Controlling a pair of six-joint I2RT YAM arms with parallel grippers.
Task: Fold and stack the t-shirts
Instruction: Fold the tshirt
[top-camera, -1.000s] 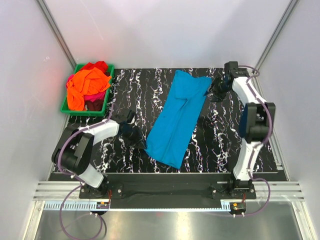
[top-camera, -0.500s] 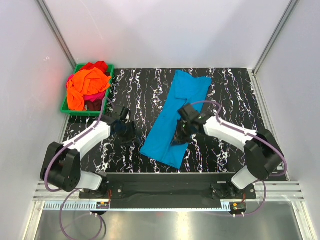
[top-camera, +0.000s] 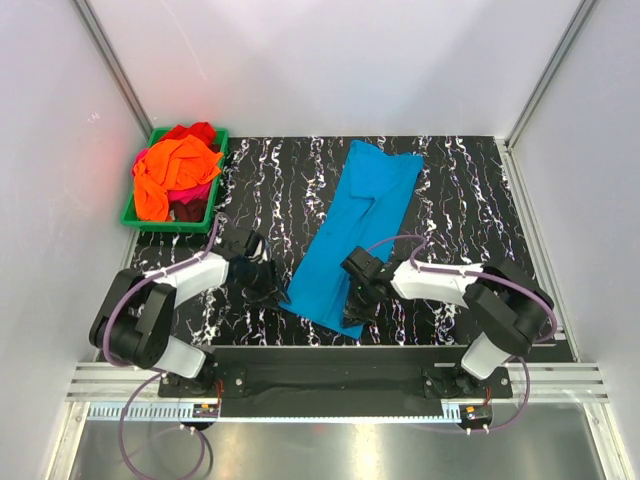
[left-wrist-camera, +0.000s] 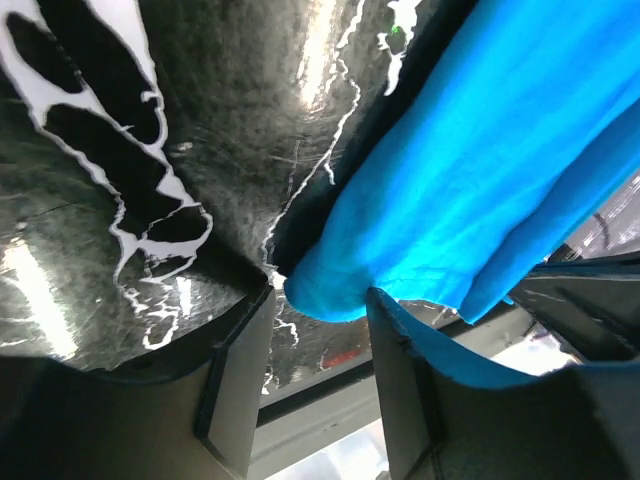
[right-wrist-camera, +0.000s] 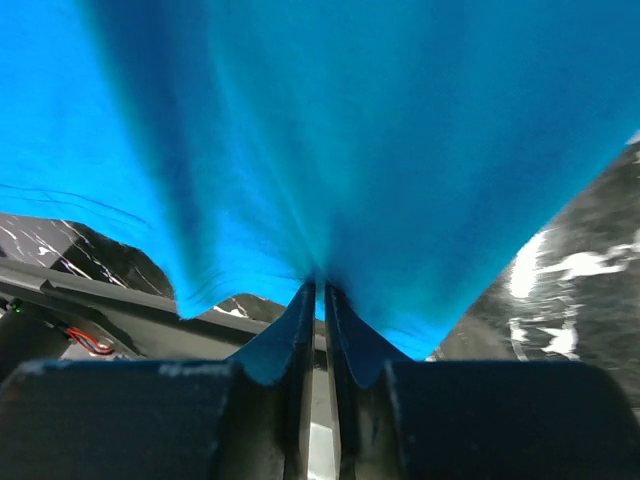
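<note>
A turquoise t-shirt (top-camera: 358, 215) lies folded into a long strip, running diagonally across the black marbled table (top-camera: 460, 200). My left gripper (top-camera: 276, 289) stands open at the strip's near left corner. In the left wrist view that corner of the turquoise t-shirt (left-wrist-camera: 470, 180) pokes between the tips of my left gripper (left-wrist-camera: 320, 300), untouched by the left finger (left-wrist-camera: 240, 370). My right gripper (top-camera: 357, 298) is shut on the near edge of the strip. The right wrist view shows my right gripper (right-wrist-camera: 320, 290) pinching the cloth (right-wrist-camera: 330, 130), which puckers toward the jaws.
A green bin (top-camera: 139, 217) at the far left corner holds a heap of orange (top-camera: 172, 170), red and magenta t-shirts. The table's near edge and a metal rail (top-camera: 330, 382) run just below both grippers. White walls close in left and right.
My right arm swung from the strip's far right end down to its near edge and shut on the cloth. My left gripper opened and released the near left corner.
</note>
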